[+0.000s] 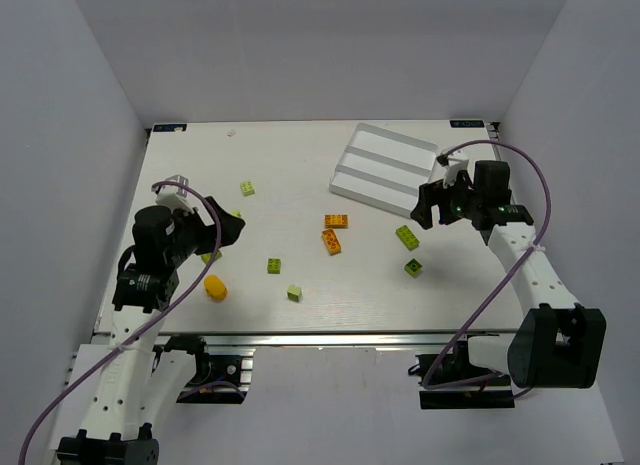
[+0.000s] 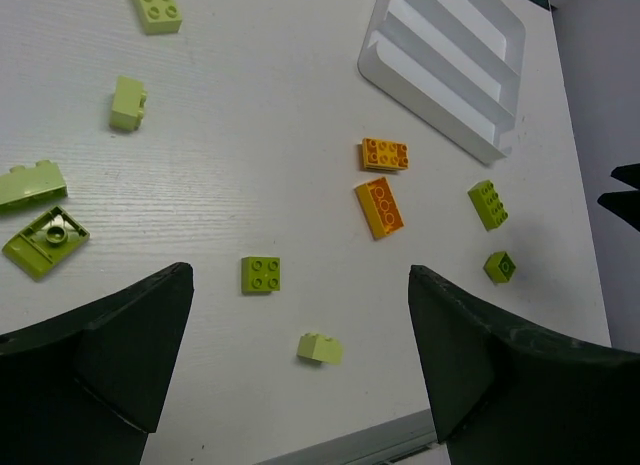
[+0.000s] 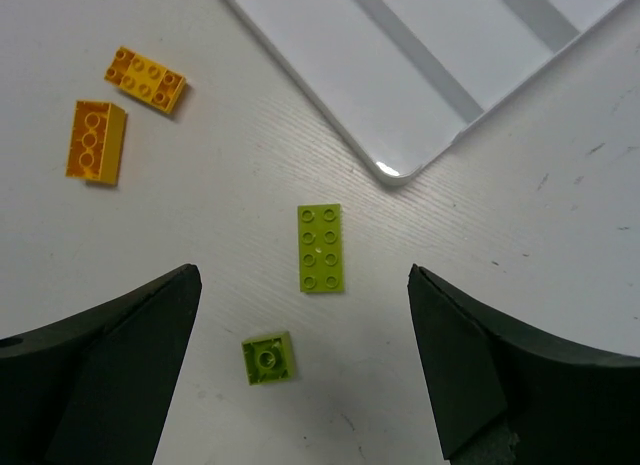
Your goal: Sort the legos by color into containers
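Observation:
The white tray (image 1: 385, 163) with its long compartments lies at the back right and holds no bricks. Two orange bricks (image 1: 336, 221) (image 1: 331, 241) lie mid-table. Lime-green bricks lie scattered: two at the back left, two (image 1: 274, 266) (image 1: 294, 293) near the front, and two (image 1: 407, 236) (image 1: 413, 268) on the right. My left gripper (image 1: 232, 228) is open and empty above the left side (image 2: 300, 275). My right gripper (image 1: 428, 207) is open and empty above a long green brick (image 3: 319, 247) and an upside-down green brick (image 3: 268, 358), just off the tray's near corner (image 3: 420, 65).
An orange rounded piece (image 1: 215, 285) lies near the front left. In the left wrist view, two more green pieces (image 2: 30, 183) (image 2: 45, 240) lie at the left. White walls enclose the table on three sides. The table's front edge runs just below the bricks.

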Controlling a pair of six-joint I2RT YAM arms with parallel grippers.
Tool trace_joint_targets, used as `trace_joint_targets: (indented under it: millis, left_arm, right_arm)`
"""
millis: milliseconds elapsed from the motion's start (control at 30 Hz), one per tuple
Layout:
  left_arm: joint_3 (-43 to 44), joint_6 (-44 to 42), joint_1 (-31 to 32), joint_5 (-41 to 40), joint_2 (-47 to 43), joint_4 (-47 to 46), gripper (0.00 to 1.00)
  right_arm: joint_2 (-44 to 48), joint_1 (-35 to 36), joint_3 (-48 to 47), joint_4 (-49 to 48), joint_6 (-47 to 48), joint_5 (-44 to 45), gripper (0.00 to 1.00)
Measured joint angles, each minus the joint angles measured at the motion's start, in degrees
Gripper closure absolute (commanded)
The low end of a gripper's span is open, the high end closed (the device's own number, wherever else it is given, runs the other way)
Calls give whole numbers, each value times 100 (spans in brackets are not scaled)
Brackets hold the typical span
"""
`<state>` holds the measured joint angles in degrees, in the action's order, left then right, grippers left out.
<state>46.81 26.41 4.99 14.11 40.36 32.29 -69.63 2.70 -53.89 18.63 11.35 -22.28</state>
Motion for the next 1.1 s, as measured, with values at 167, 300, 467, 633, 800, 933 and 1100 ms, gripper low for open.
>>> trace_joint_targets:
  millis: [167, 300, 467, 633, 800, 933, 1100]
  left_arm:
    - [-149, 42, 0, 144, 4, -37, 2]
    - [-254, 83, 0, 223, 48, -61, 7]
    - [-385, 166, 0, 380, 140, -138, 30]
    - [-619, 267, 4, 570, 162, -216, 17]
    - [-647, 389, 11, 675, 280, -232, 5]
    - [-669, 461, 11, 702, 315, -232, 2]
    - [-726, 516, 11, 741, 267, -232, 2]
  right_arm:
    - [-494, 2, -306, 660, 927, -621, 11]
    - [-949, 76, -708, 1563, 2057, -1102, 11]
    - [-1274, 212, -940, 2315, 3080, -1646, 11]
    - [-1043, 424, -621, 2083, 3392, -1934, 29]
    - [-1051, 898, -238, 1316, 2857, -1187, 53]
    - [-1403, 1204, -208, 789, 1996, -74, 31]
    - [-1781, 1246, -212, 509, 1281, 911, 20]
